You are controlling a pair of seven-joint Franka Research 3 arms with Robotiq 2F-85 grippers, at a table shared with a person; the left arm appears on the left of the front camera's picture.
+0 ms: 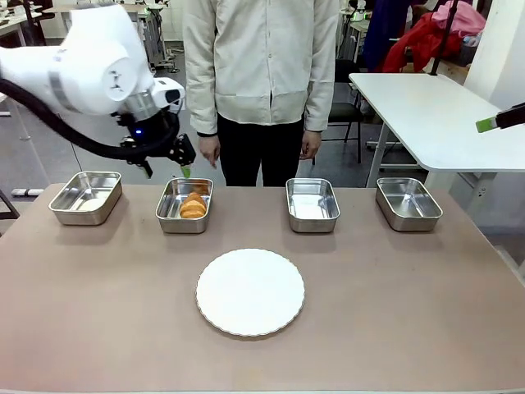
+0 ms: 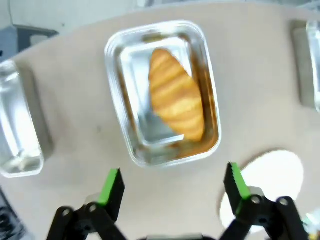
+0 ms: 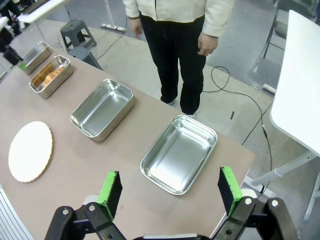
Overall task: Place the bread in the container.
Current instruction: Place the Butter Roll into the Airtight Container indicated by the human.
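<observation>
While bread (image 1: 193, 205) is lying inside container (image 1: 184, 206), second pan from robot's left, left gripper (image 1: 166, 171) is hovering just above it, fingers spread wide, empty. Right gripper (image 3: 170, 189) is hanging over far-right pan (image 3: 179, 153), fingers wide.

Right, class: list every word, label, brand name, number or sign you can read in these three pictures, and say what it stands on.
None can be read: the bread, its container, the other pans, the white plate and the table carry no print. The left gripper and right gripper show no lettering either.
</observation>
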